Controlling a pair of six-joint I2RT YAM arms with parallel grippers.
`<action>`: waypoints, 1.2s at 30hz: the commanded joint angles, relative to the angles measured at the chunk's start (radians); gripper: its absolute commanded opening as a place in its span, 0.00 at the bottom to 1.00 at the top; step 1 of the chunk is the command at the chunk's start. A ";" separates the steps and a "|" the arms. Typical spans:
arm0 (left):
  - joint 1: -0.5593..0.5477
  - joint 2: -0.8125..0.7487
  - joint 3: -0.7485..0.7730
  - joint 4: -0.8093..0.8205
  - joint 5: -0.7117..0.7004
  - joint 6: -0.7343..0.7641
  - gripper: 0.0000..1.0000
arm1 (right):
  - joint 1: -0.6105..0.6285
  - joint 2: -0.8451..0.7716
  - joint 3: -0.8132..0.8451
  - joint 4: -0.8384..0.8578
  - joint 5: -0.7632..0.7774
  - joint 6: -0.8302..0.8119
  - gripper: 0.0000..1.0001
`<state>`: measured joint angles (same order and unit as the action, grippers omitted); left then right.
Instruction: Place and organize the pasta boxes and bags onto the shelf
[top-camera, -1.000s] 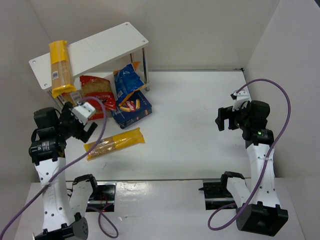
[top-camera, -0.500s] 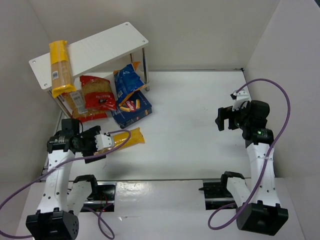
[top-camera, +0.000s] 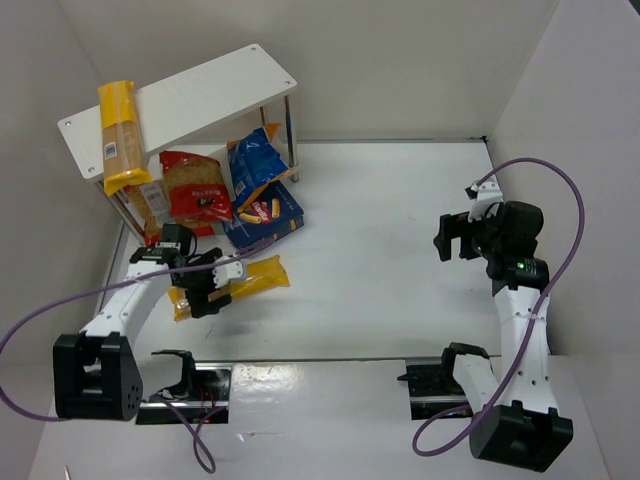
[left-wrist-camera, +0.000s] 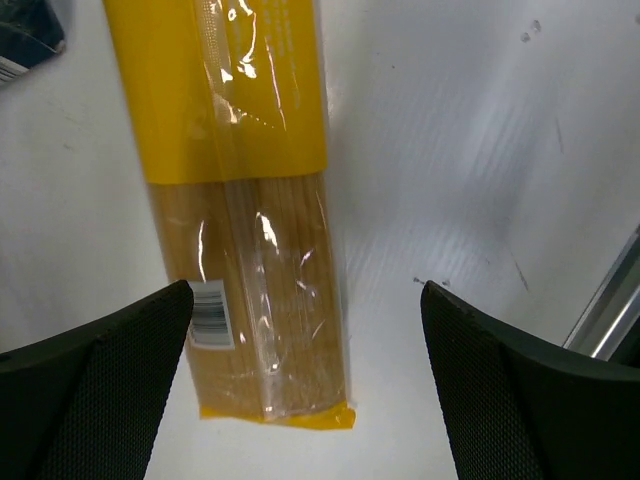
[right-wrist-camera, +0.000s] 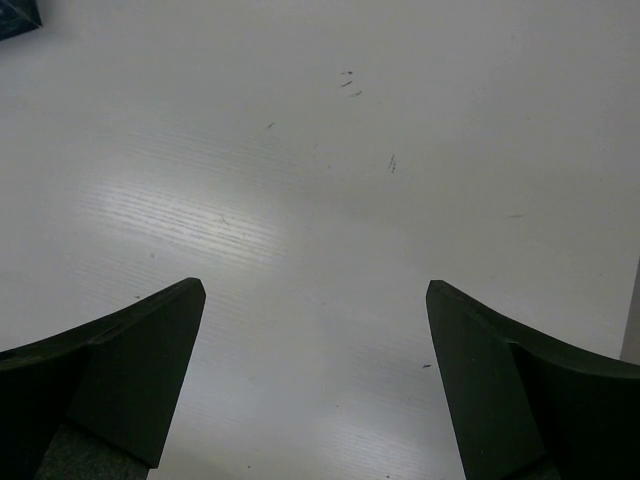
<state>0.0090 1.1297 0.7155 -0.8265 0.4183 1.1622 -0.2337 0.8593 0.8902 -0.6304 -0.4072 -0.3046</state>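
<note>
Hidden: the left gripper (top-camera: 212, 283) covers the middle of the table spaghetti bag (top-camera: 262, 275) from above; the wrist view cuts off the bag's far end; the label print is unreadable.
Axis: the bag lies flat on the table (top-camera: 380, 250), its length running left to right.
Grip: the left gripper's jaws are spread wide over the bag, holding nothing.
Right side: the right gripper (top-camera: 452, 238) gapes over the table, well apart from the goods.
Up top: a second spaghetti bag (top-camera: 119, 130) lies across the left end of the shelf (top-camera: 200, 90), overhanging the front edge.
Below: the red bag (top-camera: 195, 188), blue bag (top-camera: 255, 160) and dark-blue box (top-camera: 268, 215) crowd the legs.
</note>
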 joint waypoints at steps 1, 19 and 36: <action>-0.009 0.108 0.019 0.066 0.010 -0.081 1.00 | -0.018 -0.016 0.026 0.009 -0.008 -0.005 1.00; 0.020 0.111 -0.024 0.256 -0.107 -0.147 1.00 | -0.018 0.003 0.026 0.000 -0.018 -0.014 1.00; 0.040 0.218 -0.061 0.256 -0.111 -0.073 1.00 | -0.018 0.003 0.026 0.000 -0.027 -0.024 1.00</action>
<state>0.0303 1.2819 0.6262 -0.5713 0.2760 1.0954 -0.2440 0.8616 0.8902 -0.6315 -0.4244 -0.3161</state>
